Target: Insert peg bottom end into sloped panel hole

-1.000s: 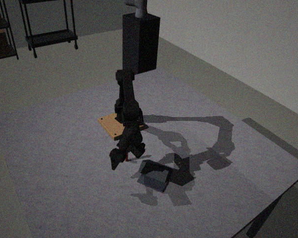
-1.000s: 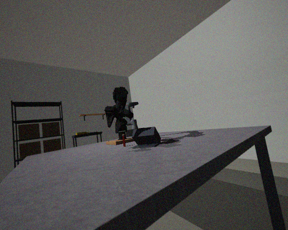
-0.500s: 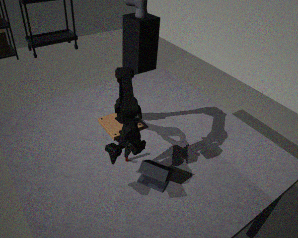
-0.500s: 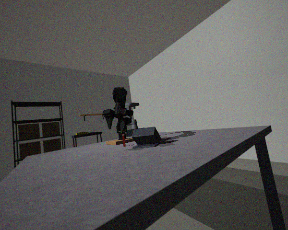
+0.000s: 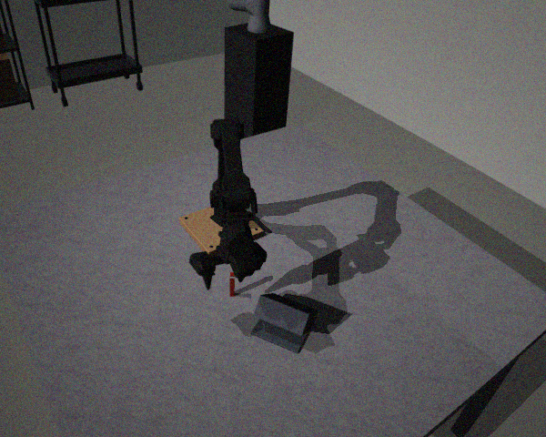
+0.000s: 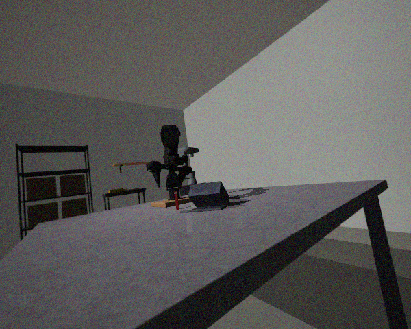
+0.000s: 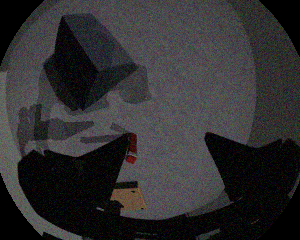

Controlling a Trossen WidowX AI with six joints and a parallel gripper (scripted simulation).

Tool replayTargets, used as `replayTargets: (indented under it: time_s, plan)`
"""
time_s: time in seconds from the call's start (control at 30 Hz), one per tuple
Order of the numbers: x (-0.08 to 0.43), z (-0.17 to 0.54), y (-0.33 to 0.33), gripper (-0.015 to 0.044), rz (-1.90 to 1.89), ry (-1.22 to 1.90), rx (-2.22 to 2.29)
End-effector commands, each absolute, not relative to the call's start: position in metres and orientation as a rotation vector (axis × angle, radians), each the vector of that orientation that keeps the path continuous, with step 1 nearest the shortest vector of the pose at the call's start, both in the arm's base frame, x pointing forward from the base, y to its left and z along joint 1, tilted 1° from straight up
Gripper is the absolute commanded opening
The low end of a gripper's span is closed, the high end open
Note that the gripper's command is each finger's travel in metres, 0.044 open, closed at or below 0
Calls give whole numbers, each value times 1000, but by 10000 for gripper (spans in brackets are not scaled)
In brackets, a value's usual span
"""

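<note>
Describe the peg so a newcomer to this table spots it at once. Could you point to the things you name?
Start at the black robot arm (image 5: pixel 233 188) (image 6: pixel 170 155), whose foot stands by a flat tan board (image 5: pixel 200 230) (image 6: pixel 160 204) (image 7: pixel 131 199). Between that board and the dark, slope-faced block (image 5: pixel 282 312) (image 6: pixel 206 195) (image 7: pixel 97 42) stands the peg (image 5: pixel 232 288) (image 6: pixel 177 201) (image 7: pixel 133 144). It is slim, upright and red with a pale band near its top, unlike the wide tan board and the bulky dark block.

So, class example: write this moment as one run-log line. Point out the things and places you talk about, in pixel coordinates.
gripper (image 5: pixel 208 284) (image 7: pixel 168 138): open, above table | red peg (image 5: pixel 232 285) (image 6: pixel 177 201) (image 7: pixel 133 144): upright, ungrasped | sloped panel (image 5: pixel 282 314) (image 6: pixel 206 195) (image 7: pixel 97 42): hole not discernible | insertion: not done
</note>
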State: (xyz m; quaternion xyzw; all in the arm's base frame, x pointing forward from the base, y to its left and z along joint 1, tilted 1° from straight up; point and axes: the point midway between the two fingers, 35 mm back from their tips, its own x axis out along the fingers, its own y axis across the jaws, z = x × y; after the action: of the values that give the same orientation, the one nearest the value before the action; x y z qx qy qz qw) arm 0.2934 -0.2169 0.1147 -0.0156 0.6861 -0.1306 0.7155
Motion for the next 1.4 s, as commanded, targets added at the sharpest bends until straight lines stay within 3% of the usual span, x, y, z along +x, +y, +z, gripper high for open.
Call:
replayTargets:
  time_s: [0.0,0.67,1.37]
  plan:
    - [288,115,-210,440,-328,1510,57]
    - [261,115,-172,440,-569,1483,575]
    - [262,89,-172,440,-571,1483,579]
